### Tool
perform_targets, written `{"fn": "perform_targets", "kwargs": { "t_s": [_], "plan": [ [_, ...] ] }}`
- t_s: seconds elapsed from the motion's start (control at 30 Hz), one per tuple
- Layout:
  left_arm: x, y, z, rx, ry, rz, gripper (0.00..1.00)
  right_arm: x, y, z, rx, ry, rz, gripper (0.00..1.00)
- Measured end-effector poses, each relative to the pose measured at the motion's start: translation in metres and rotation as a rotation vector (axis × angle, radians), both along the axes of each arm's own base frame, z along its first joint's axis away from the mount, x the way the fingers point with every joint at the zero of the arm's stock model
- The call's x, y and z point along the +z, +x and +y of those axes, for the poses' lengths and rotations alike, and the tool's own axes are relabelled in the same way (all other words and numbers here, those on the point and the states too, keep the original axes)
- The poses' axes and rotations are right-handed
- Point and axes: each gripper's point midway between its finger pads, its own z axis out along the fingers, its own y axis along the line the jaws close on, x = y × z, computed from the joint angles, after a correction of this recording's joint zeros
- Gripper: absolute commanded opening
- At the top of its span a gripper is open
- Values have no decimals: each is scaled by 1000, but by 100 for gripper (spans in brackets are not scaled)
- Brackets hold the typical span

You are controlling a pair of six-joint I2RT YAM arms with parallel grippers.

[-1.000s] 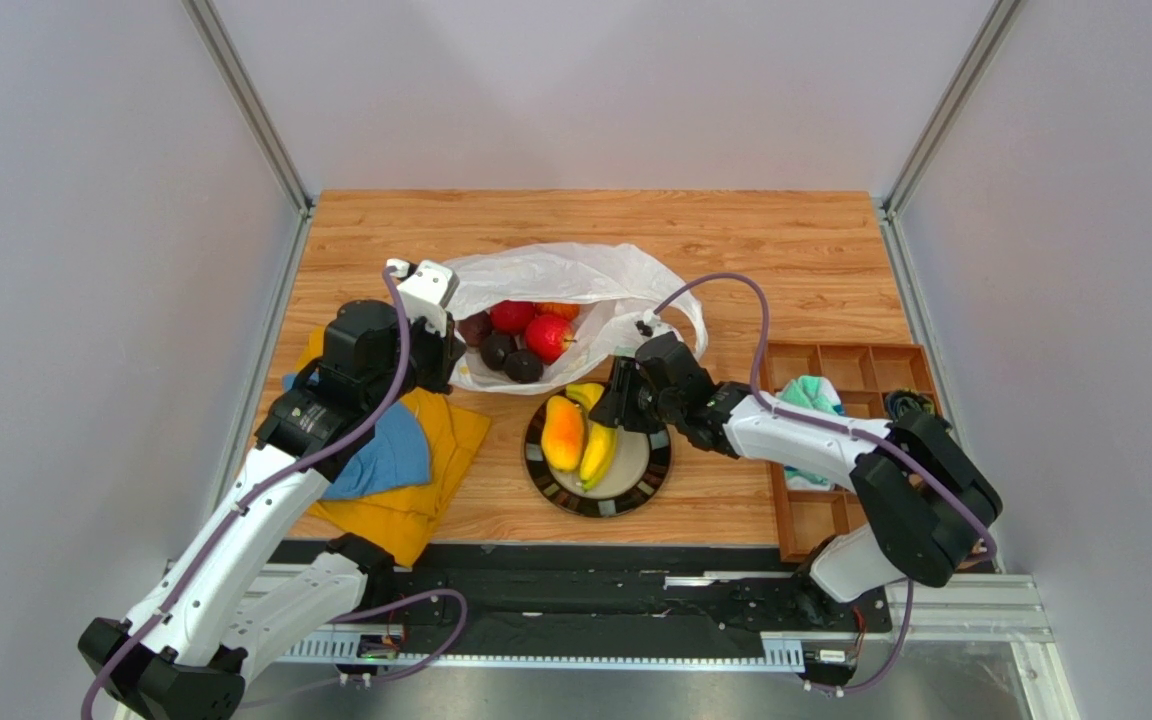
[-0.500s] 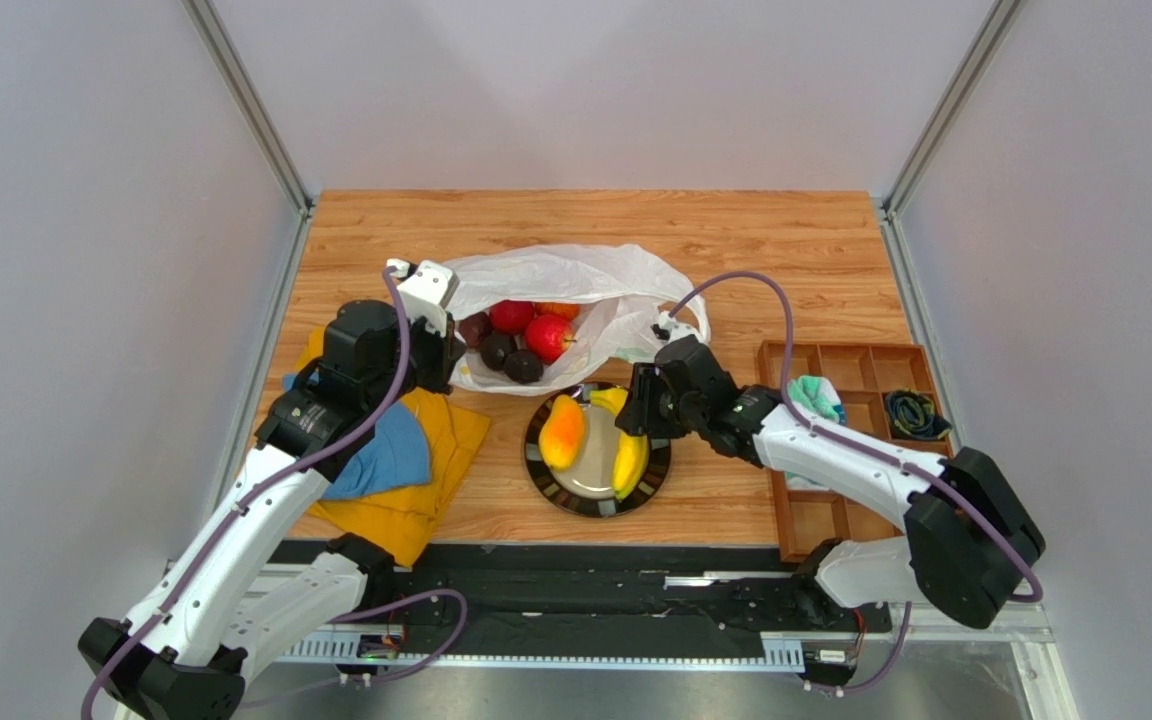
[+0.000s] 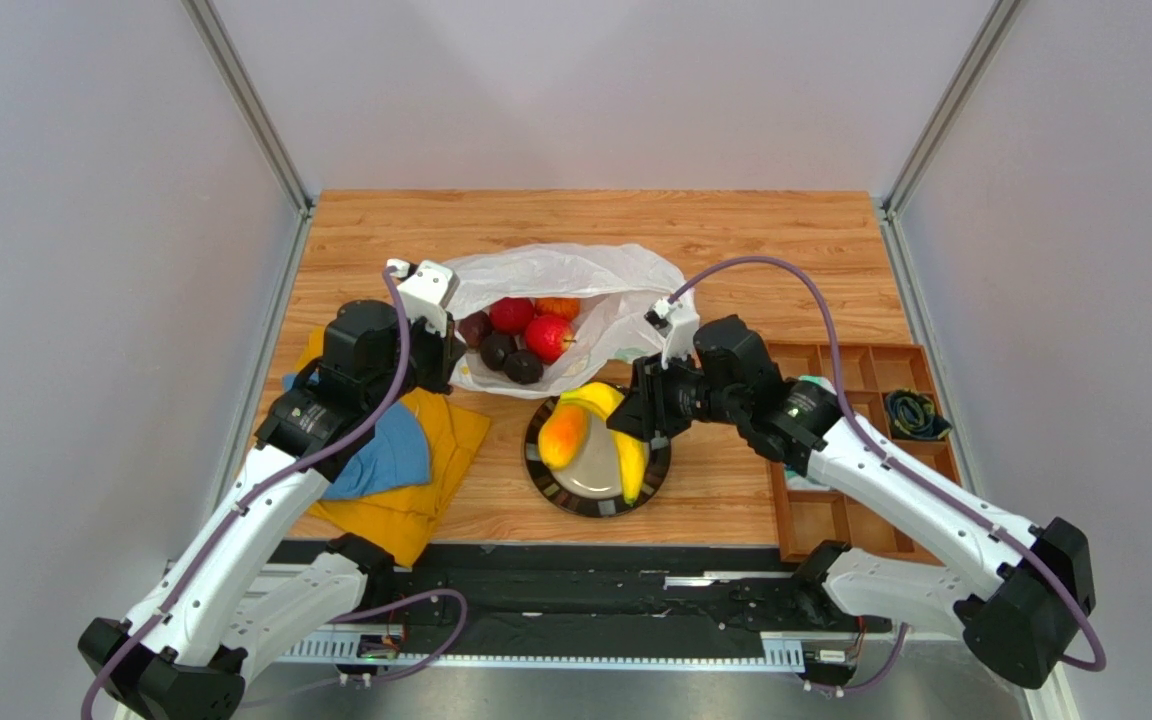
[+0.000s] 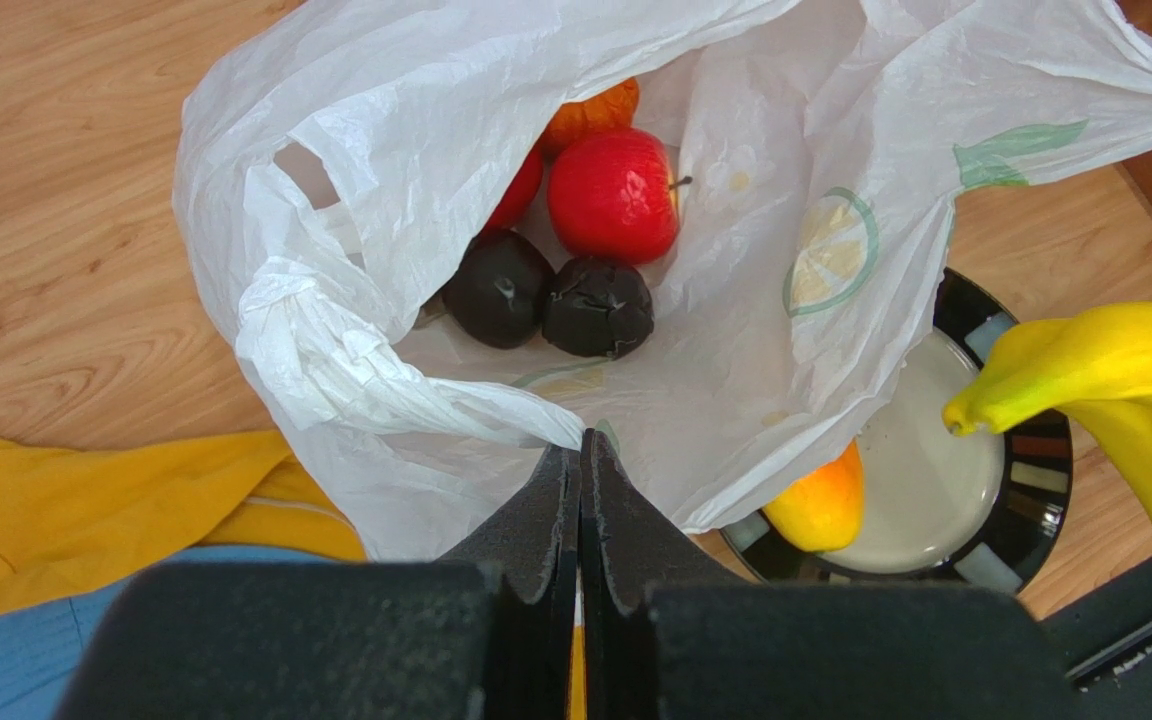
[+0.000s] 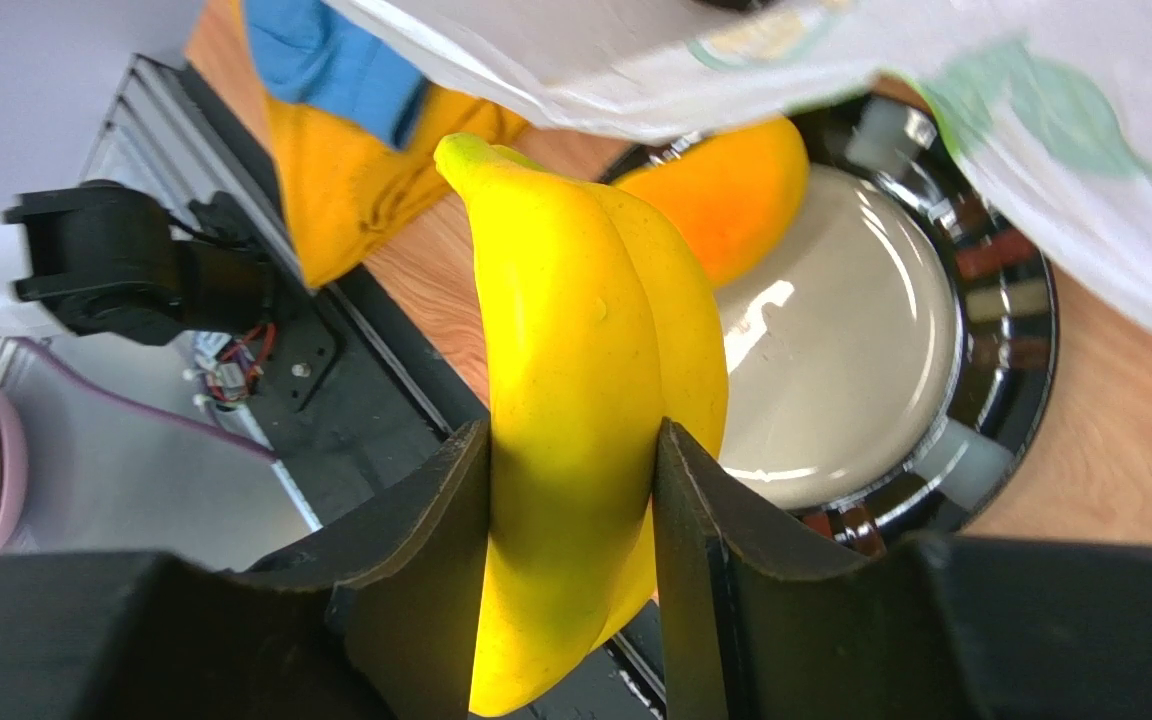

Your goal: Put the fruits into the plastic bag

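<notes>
Left wrist: mango [image 4: 823, 507] half behind bag [image 4: 387, 120]

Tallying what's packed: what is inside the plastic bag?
Inside the plastic bag: one red fruit, three dark fruits, an orange fruit half hidden. A second red fruit peeks from under the bag's fold; anything deeper is covered.

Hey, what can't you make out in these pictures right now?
- Orange fruit, left wrist: mostly behind a bag fold and a red fruit.
- Mango, left wrist: bag edge covers most.
- Banana, left wrist: cut off by the right edge.
- Tray contents, top view: too small, partly under the right arm.
</notes>
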Motion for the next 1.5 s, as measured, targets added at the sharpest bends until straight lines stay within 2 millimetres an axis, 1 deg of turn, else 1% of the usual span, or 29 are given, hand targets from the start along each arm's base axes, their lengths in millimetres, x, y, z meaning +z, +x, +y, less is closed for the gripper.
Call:
{"fn": "perform_targets", "kwargs": {
  "t_s": [0.13,0.23,0.3,0.37,0.47,0.53,0.6,0.8,0.9,1.07,1.13,1.23,1.37,1.5],
  "plan": [
    [0,0,0,0,0,0,0,30,0,9,58,50,-62,19],
    [0,0,0,0,0,0,0,48,5,15,70,73,-90,19],
    [0,0,0,0,0,0,0,61,14,25,76,93,-108,19],
    [0,0,0,0,0,0,0,70,23,35,83,102,-111,19],
    [0,0,0,0,0,0,0,74,39,52,90,100,-96,18],
    [0,0,0,0,0,0,0,72,51,63,95,94,-77,18],
    [0,0,0,0,0,0,0,66,64,75,105,85,-50,18],
    [0,0,0,0,0,0,0,34,98,92,101,33,61,18],
    [0,0,0,0,0,0,0,30,120,101,86,32,75,18],
    [0,0,0,0,0,0,0,35,161,114,46,71,93,17],
    [0,0,0,0,0,0,0,34,173,114,22,89,107,17],
    [0,0,0,0,0,0,0,30,186,112,-23,100,113,17],
    [0,0,0,0,0,0,0,24,204,108,-104,92,61,16],
    [0,0,0,0,0,0,0,7,202,115,-146,29,17,17]
  ]
}}
